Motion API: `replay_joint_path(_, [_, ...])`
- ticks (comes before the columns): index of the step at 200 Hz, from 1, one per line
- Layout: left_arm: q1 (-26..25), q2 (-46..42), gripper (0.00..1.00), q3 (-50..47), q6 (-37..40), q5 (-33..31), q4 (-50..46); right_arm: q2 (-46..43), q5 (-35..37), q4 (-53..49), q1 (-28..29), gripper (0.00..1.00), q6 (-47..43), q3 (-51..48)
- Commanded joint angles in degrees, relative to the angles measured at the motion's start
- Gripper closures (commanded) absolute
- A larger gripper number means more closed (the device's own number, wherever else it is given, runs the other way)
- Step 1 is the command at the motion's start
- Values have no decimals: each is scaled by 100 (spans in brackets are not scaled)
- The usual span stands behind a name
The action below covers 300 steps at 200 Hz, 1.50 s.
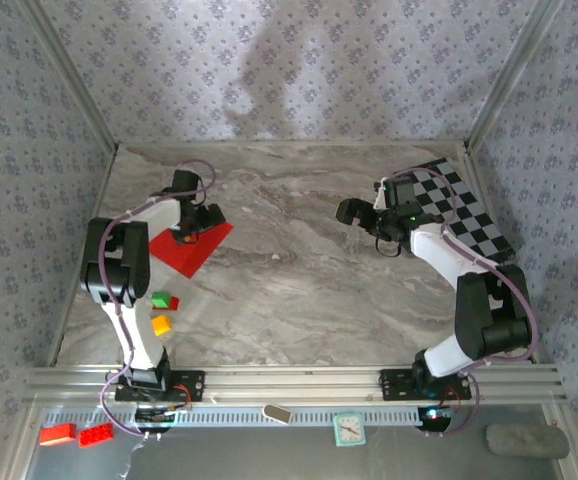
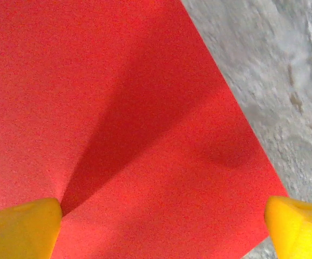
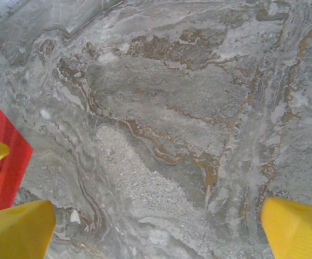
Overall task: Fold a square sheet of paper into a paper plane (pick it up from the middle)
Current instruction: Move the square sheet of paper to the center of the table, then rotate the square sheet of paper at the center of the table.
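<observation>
Hovering low over the square sheet of paper [image 1: 187, 255], the left gripper [image 1: 191, 230] is held with its jaws spread wide and nothing between them. In the left wrist view its yellow fingertips [image 2: 18, 229] are seen at either side of the red surface, and whether they touch it cannot be told. The sheet is laid flat on the marble table [image 1: 299, 290] at about nine o'clock from the table's centre, and no fold is judged to have been made yet. The right gripper [image 1: 352, 212] is placed well apart at about two o'clock, its jaws equally wide and empty, with the checkered board [image 1: 469, 215] just beyond it toward three o'clock. A pickup from the middle is judged to be the step in hand. Several failures can be foreseen. Thin paper lying flat offers no edge, so the pads may be closed on the table alone and the sheet merely pushed. If it is pinched hard, an unwanted crumple may be pressed in where a clean centre crease is needed. If it is dragged toward seven o'clock, the toy bricks [image 1: 161, 324] lying near could be struck and the sheet snagged.
</observation>
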Motion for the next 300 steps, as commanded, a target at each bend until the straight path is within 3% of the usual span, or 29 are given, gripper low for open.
replay_joint_path(1, [-342,205,4,104,407,-34,-654,67,8,-72,21,0,103,151])
replay_joint_path(39, [-1116,136,6,-114,575,367,-772,-15,166,-116,15,0,114,119])
replay_joint_path(91, [-2613,-38,8,-231,533,741,-933,-155,380,-43,-40,0,258,-98])
replay_joint_path(110, [-2871,-269,8,-138,317,760,-1009,-168,342,-36,-36,0,321,-169])
replay_joint_path(132, [-2832,-823,8,-191,-77,709,-819,-92,164,-96,78,5,370,-147])
replay_joint_path(161, [-2522,-1551,6,-457,-635,615,-596,339,-120,-227,648,13,481,162])
replay_joint_path(201, [-1982,-2355,0,-1119,-1104,404,-426,1470,-367,-477,1633,26,482,1178])
replay_joint_path(230, [-1726,-2824,0,-1503,-1171,41,-447,2317,-364,-786,2176,30,407,2163])
replay_joint_path(300, [-1375,-3338,0,-2029,-1381,39,-309,3836,-361,-1525,2517,34,471,3796])
